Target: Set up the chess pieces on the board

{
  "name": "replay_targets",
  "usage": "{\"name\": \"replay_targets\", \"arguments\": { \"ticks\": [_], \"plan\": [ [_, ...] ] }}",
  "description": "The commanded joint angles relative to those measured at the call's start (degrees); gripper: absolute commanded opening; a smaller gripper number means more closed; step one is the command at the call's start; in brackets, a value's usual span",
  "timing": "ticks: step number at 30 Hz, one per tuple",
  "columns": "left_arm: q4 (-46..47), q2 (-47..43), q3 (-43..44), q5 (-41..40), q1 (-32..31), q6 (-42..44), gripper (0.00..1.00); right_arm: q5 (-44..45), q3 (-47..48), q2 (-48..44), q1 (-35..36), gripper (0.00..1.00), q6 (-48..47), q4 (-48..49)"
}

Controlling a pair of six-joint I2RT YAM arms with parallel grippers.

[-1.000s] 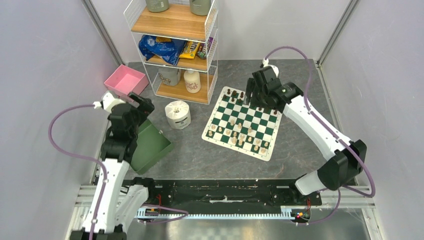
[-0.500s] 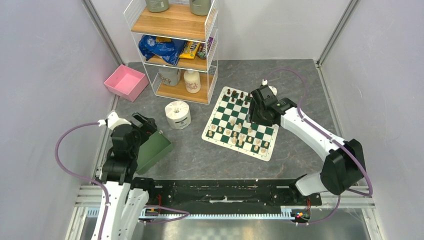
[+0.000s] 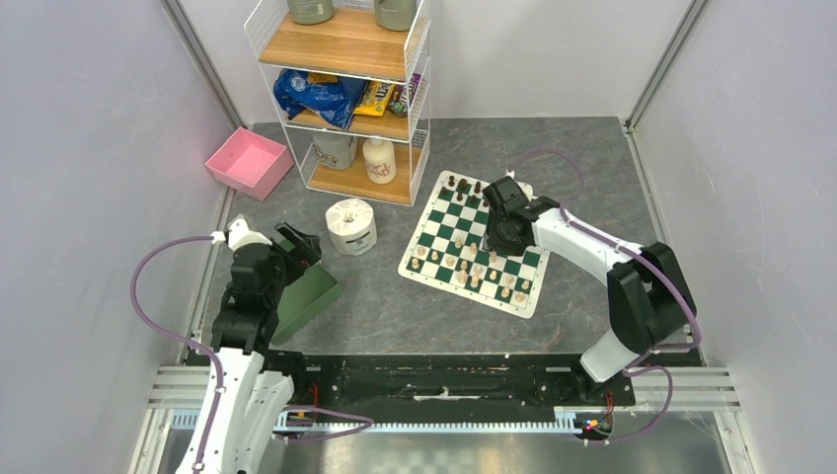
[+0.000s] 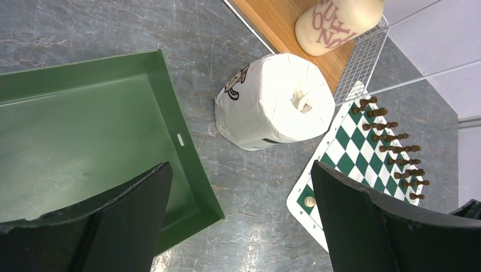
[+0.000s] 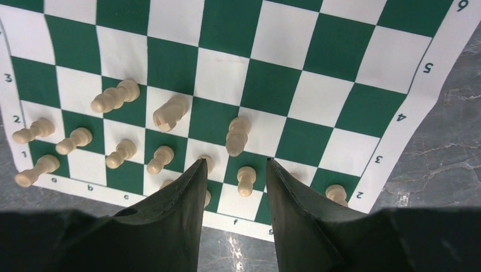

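Grey stone-patterned counter (image 3: 395, 306) carried everything. Your right claw (image 5: 234, 165) hung low over the cream side of the board (image 5: 272, 85), its fingers part-spread with a gap between them and nothing pinched. One cream pawn (image 5: 245, 181) showed in that gap, and a taller cream piece (image 5: 237, 136) sat just past the tips. Around it, most of the cream pieces (image 5: 122, 152) filled the two rows nearest the edge, while two more tall ones (image 5: 116, 96) were out on the third row. I judge you had those three left to send home. Whether they stood or lay toppled I could not tell. Farther off, the dark pieces (image 4: 391, 137) lined the opposite edge, apparently done. Your left claw (image 4: 239, 170) was spread wide, holding nothing, over the corner of the green bin (image 4: 85, 141), well apart from the board.
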Motion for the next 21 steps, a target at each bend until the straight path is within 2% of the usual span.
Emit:
{"name": "replay_targets", "arguments": {
  "ticks": [1, 12, 21],
  "plan": [
    [3.68, 0.00, 0.29, 0.07, 0.40, 0.44, 1.00, 1.41, 2.19, 2.55, -0.10, 0.49, -0.45, 2.43],
    [1.10, -0.81, 1.67, -5.86, 0.38, 3.15, 1.00, 1.75, 5.21, 5.65, -0.20, 0.41, -2.05, 2.65],
    [1.36, -0.01, 2.04, -6.66, 0.39, 3.89, 1.00, 0.83, 6.52, 7.21, -0.19, 0.40, -2.35, 0.60]
  ]
}}
